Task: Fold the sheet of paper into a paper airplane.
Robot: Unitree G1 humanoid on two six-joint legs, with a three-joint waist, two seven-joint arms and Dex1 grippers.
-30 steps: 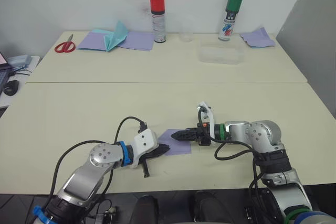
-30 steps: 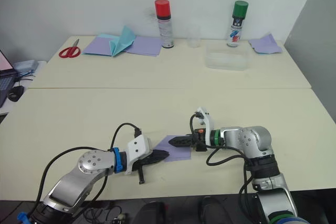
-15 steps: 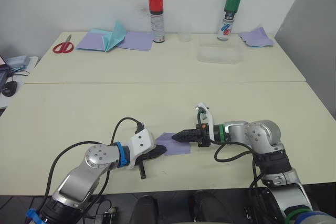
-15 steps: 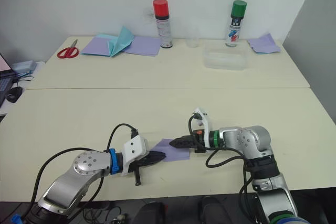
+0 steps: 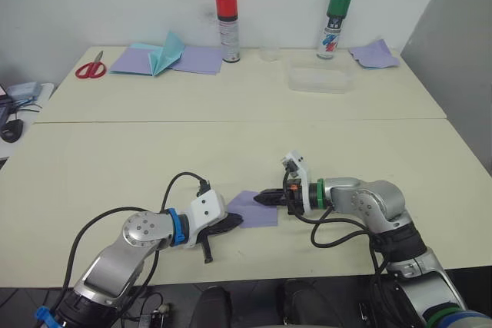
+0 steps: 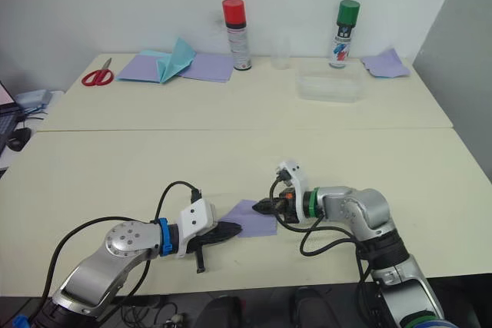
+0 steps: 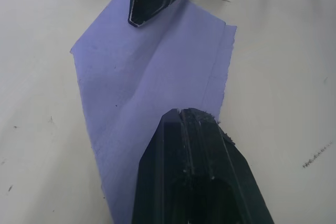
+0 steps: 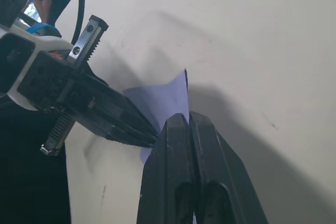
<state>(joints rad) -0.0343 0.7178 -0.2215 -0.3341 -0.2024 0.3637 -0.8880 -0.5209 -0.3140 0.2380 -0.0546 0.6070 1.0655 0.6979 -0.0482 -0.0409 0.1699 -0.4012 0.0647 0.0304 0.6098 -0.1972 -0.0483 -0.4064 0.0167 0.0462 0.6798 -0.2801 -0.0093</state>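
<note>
The sheet of paper (image 5: 260,211) is a small lavender piece with a crease, lying flat near the table's front edge (image 5: 307,266). My left gripper (image 5: 237,220) is shut, and its tip rests on the paper's left side; the left wrist view shows that tip (image 7: 181,115) lying on the sheet (image 7: 152,72). My right gripper (image 5: 260,197) comes in from the right. It is shut, with its tip at the paper's back edge. The seam between its fingers (image 8: 173,145) lines up with that edge. The two gripper tips face each other across the sheet.
At the back stand a red-capped spray can (image 5: 227,27), a green-capped one (image 5: 331,24), a clear cup (image 5: 269,53) and a clear container (image 5: 321,79). At the back left lie scissors (image 5: 91,67), a teal pointed paper (image 5: 166,51) and lavender sheets (image 5: 197,59). More lavender paper (image 5: 374,53) lies at the back right.
My right gripper's fingers have closed at the paper's back edge. The left gripper stays shut on the paper's left side. The view has shifted slightly.
</note>
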